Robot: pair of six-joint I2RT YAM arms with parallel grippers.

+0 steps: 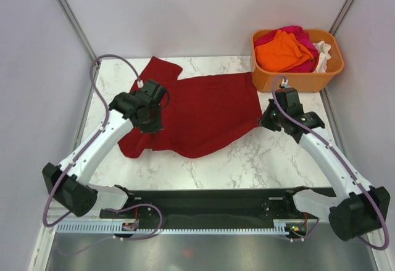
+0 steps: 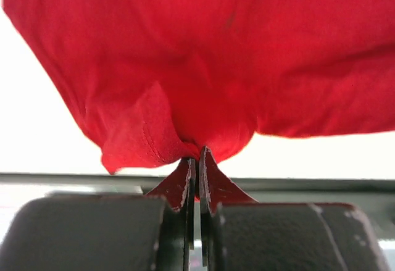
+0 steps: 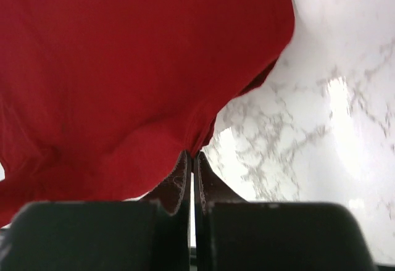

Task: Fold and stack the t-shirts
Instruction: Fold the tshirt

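At left-centre of the top view, the left fingers [image 2: 181, 187] are pressed together on a gathered pinch of the dark red t-shirt [image 1: 203, 113], near its left side. The wrist view shows the cloth bunching into the closed tips and spreading away beyond them. The shirt sprawls rumpled across the middle of the table [image 1: 247, 160], with one sleeve reaching toward the upper left. At its right edge, right of centre, the right fingers [image 3: 179, 187] are likewise clamped on a fold of the cloth; whether hem or side seam I cannot tell. At the upper right the orange tub [image 1: 296, 81] holds the orange t-shirt [image 1: 284, 50], the magenta t-shirt [image 1: 297, 33] and the white t-shirt [image 1: 325, 55] in a heap. I judge the red cloth light, limp and a little stretchy. It will likely sag and crease between the two holds, so corners or seams, taken wide apart and held taut, should give the cleanest fold.
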